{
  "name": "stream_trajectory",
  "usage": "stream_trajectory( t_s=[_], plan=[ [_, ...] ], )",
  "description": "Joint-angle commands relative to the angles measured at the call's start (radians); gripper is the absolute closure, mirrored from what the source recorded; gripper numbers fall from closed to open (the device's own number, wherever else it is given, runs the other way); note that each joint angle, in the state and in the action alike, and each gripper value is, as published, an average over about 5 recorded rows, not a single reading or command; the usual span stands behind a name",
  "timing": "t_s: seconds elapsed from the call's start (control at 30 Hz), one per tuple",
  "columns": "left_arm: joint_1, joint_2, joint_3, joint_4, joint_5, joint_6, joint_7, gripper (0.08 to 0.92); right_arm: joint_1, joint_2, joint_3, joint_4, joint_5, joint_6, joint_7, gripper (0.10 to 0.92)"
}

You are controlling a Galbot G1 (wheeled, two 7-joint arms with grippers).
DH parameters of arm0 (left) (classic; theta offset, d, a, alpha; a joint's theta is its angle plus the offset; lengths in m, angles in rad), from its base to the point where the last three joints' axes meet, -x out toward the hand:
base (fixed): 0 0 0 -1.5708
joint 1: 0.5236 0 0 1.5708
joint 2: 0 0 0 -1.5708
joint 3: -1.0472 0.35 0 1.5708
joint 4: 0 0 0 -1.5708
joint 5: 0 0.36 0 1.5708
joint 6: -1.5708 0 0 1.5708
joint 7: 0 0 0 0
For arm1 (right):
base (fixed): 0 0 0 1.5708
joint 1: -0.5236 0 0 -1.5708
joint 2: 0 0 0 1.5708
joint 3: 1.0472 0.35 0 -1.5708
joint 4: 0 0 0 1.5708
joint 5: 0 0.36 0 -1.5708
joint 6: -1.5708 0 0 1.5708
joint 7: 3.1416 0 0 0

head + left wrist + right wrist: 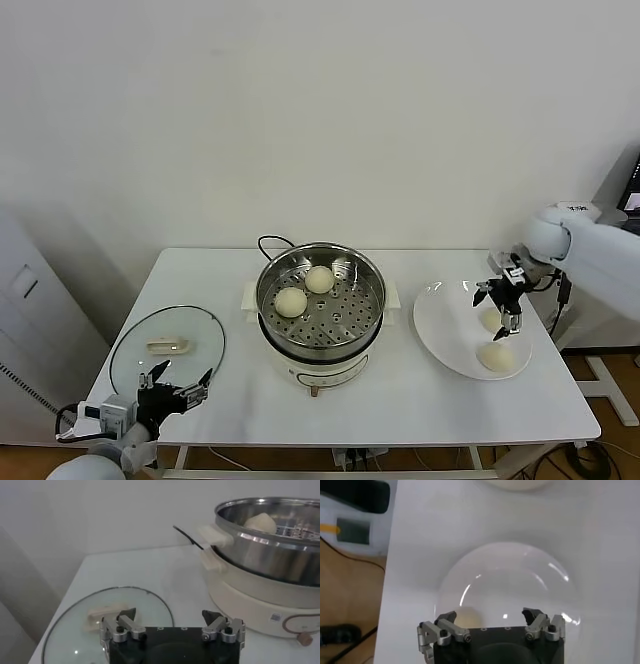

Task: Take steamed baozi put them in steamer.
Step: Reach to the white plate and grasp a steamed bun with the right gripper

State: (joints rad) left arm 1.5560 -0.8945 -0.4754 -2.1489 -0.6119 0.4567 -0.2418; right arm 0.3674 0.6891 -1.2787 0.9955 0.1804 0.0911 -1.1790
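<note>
The steel steamer (pixel 345 320) stands mid-table on its white pot base, and two baozi (pixel 291 301) (pixel 319 279) lie inside it. Two more baozi (pixel 491 320) (pixel 496 356) rest on the white plate (pixel 445 315) to the right. My right gripper (pixel 503 300) hovers open just above the plate, over the nearer-to-steamer bun; in the right wrist view that baozi (pixel 467 616) shows just beyond the open, empty right gripper (pixel 490 617). At the table's front left corner, beside the glass lid (pixel 167 350), my left gripper (pixel 175 392) waits open. The left wrist view shows the steamer (pixel 270 545) with one baozi (pixel 262 522).
The glass lid (pixel 107 625) lies flat on the left of the table. A black cord (pixel 270 243) loops behind the pot. The white wall stands close behind the table, and the table's right edge lies just beyond the plate (pixel 510 580).
</note>
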Motion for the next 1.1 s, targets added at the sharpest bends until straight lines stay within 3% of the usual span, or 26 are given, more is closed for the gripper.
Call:
stream_trajectory(
  t_s=[0.03,0.73,0.87,1.1],
  plan=[
    [0.0,0.002,0.001,0.003,0.001,0.002,0.0,0.177,-0.183,0.015,0.158,-0.103,-0.11,0.064,-0.003,0.203],
    [0.006,-0.001,0.005,0.009,0.009,0.002,0.0,0.177,-0.272,0.049,0.267,-0.179,-0.208,0.097,-0.021,0.205],
    [0.005,-0.001,0.005,0.009,0.009,0.003,0.0,0.177,-0.286,0.055,0.29,-0.188,-0.227,0.096,-0.017,0.253],
    [0.004,-0.001,0.005,0.009,0.009,0.004,0.0,0.177,-0.301,0.063,0.323,-0.196,-0.249,0.097,-0.013,0.419]
  ],
)
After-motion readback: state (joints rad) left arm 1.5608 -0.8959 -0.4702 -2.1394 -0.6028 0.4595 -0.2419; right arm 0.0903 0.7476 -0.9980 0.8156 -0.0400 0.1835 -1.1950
